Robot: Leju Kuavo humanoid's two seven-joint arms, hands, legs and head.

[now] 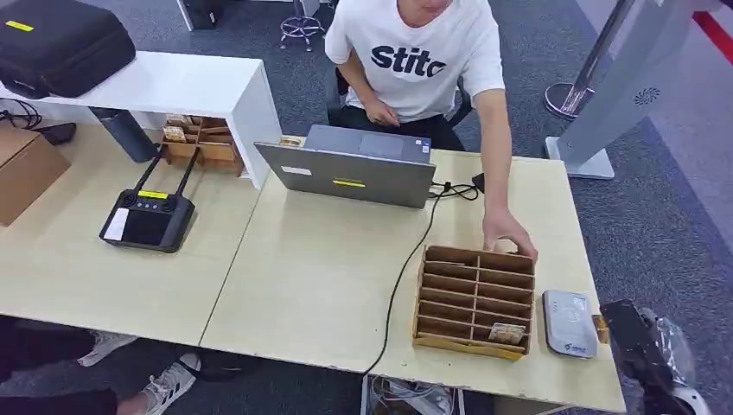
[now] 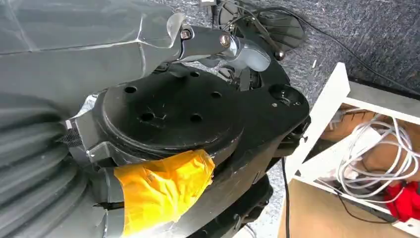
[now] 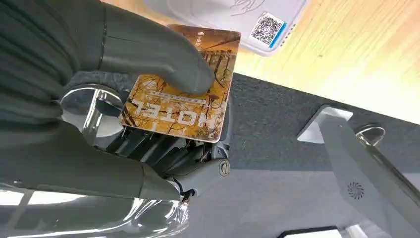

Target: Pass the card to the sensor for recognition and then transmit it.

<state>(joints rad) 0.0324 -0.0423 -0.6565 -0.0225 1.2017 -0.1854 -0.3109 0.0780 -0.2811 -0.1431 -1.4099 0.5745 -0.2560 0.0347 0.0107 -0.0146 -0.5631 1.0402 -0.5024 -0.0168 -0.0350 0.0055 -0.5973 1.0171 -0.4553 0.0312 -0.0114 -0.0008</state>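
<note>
Our thick grey thumb (image 3: 163, 54) presses down on the face of the orange hotel card (image 3: 181, 96), and the darker fingers (image 3: 148, 144) lie under it, so our right hand (image 3: 124, 99) pinches the card between thumb and fingers. The card's far edge reaches toward the white sensor (image 3: 233, 20) with its small square code label, which lies on the pale table (image 3: 356, 64); we cannot tell whether card and sensor touch. From the head view, our right hand (image 1: 635, 341) sits at the table's near right corner, with an orange sliver of the card showing just right of the sensor (image 1: 569, 323). Just left of the sensor stands a brown slotted card box (image 1: 474, 298), with a card lying in its near right slot. A person's hand (image 1: 507, 235) rests on the box's far edge; the person sits at the far side behind a grey laptop (image 1: 350, 169). A black cable (image 1: 406, 268) runs from beside the laptop toward the near edge. On the left table lies a black controller (image 1: 149, 218).

Our left hand hangs low beside dark body parts, and we cannot tell how its fingers lie.
</note>
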